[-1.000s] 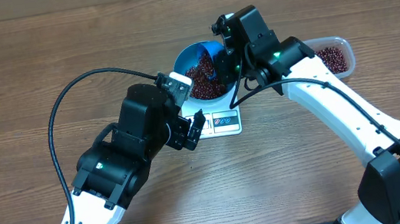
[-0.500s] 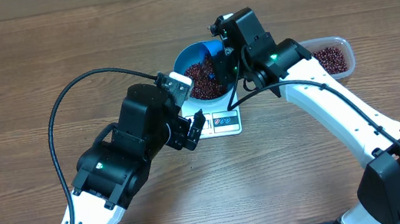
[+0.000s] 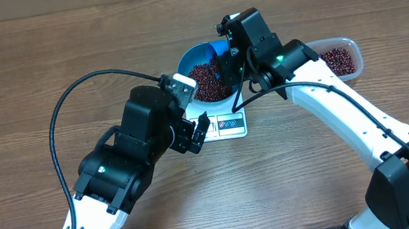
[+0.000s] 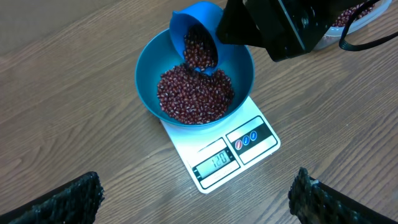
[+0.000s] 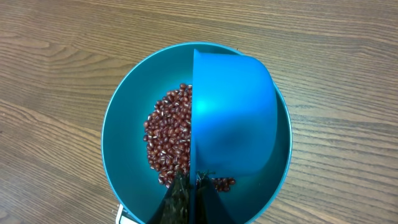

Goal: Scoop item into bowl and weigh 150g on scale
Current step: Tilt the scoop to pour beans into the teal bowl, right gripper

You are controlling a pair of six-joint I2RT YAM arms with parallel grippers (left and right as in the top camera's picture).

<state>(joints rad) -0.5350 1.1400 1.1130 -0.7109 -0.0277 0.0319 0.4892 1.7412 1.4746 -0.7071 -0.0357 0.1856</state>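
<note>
Bowl: the blue bowl [image 4: 148, 68] sits on the scale [image 4: 231, 148], covering its back part; the front strip stays visible.
Beans: a loose red-brown heap of beans [image 4: 193, 99] fills the bottom of the bowl, with bare blue wall above it.
Scoop: a small blue scoop [image 4: 189, 25] hangs over the far side of the bowl, tilted mouth-down. Beans show in its mouth, reaching down to the heap.
Right gripper: the right gripper [image 5: 188, 196] is above the bowl. Its fingers [image 5: 180, 199] are closed together on the scoop – the handle itself is hidden.
Left gripper: the left gripper [image 4: 196, 202] hovers in front of the scale. Its fingers [image 4: 74, 199] are spread wide apart, holding nothing and touching nothing.
Scale display: the display window [image 4: 214, 163] is lit and shows digits – too small to read with certainty.
Tub: a clear plastic tub [image 3: 354, 47] with more beans stands on the desk [image 3: 25, 75], to the right of the bowl and apart from it.
Scale position: it lies flat on the desk between the two arms.
</note>
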